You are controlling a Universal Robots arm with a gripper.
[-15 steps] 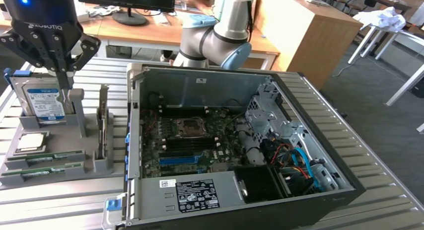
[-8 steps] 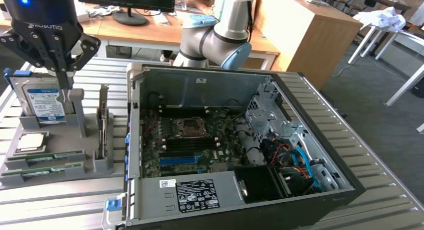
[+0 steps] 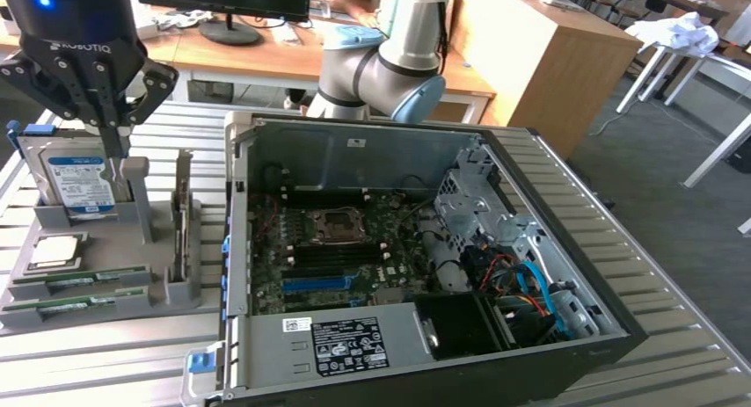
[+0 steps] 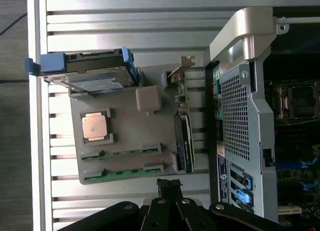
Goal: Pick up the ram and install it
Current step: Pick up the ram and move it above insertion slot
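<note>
- The ram (image 3: 80, 280) sticks are green with pale labels.
- The holder (image 3: 70, 322) under them is plain grey.
- The hard drive (image 3: 80, 185) is silver, with a blue-and-white label and a blue bracket.
- The processor (image 3: 56, 249) is silver; in the wrist view it looks coppery, perhaps only a reflection.
- The gripper (image 3: 114, 165) is black, with a blue light on its body.
- The table (image 3: 105, 359) is silver-grey, striped by ridges.
- The computer case (image 3: 352, 152) is grey inside and black outside, with orange and blue cables.
</note>
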